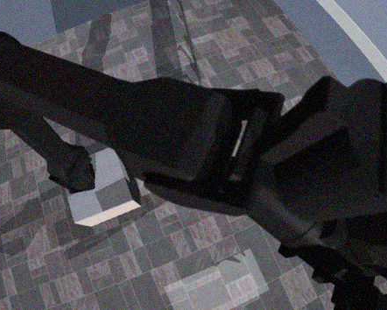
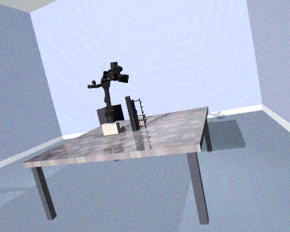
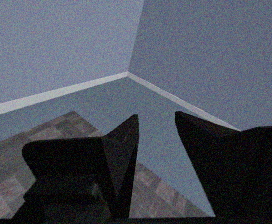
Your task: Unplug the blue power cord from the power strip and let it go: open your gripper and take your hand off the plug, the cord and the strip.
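Hovering high above the black upright power strip [image 2: 132, 113] with the black parallel-jaw gripper [image 3: 157, 116] narrowly apart and holding nothing, blue power cord probably sitting at that strip but too small to confirm, likely rigid light plug, limp cord, so pinching plug body.

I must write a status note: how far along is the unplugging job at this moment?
Done: nothing visible. In hand: nothing. The gripper hangs high above the table, fingers apart with only floor and the table's edge between them, away from the upright black power strip. The plug is too small to judge. Left: reach the plug, grip, pull out, release.
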You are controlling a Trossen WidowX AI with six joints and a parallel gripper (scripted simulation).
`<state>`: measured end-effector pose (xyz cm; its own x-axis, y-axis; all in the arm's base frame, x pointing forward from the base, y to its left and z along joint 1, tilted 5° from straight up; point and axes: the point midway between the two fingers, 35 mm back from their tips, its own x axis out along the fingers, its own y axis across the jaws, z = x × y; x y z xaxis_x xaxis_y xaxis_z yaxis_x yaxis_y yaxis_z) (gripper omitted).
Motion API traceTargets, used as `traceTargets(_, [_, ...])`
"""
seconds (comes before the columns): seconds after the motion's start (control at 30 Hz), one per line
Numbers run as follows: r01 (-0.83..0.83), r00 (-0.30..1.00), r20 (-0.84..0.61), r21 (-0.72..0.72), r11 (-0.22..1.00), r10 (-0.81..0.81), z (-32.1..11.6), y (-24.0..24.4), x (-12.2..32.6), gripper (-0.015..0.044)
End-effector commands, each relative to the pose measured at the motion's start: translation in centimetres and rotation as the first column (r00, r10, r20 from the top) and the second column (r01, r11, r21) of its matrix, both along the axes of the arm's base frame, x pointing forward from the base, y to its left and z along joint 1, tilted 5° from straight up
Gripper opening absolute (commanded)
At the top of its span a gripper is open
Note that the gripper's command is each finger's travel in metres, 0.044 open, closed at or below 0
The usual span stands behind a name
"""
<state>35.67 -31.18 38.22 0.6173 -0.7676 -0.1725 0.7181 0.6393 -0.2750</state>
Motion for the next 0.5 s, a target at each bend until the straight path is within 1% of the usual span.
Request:
traceTargets(0.0, [-0.161, 0.977, -0.138, 0.01, 0.987, 0.161, -2.3, 5.0, 2.3, 0.016])
traceTargets(0.1, [-0.279, 0.933, -0.232, 0.023, 0.96, 0.276, -3.9, 8.9, 3.6, 0.016])
traceTargets(0.23, [-0.431, 0.838, -0.348, 0.048, 0.901, 0.42, -6.0, 14.0, 4.6, 0.016])
traceTargets(0.47, [-0.667, 0.594, -0.516, 0.114, 0.736, 0.618, -9.8, 23.0, 4.8, 0.016])
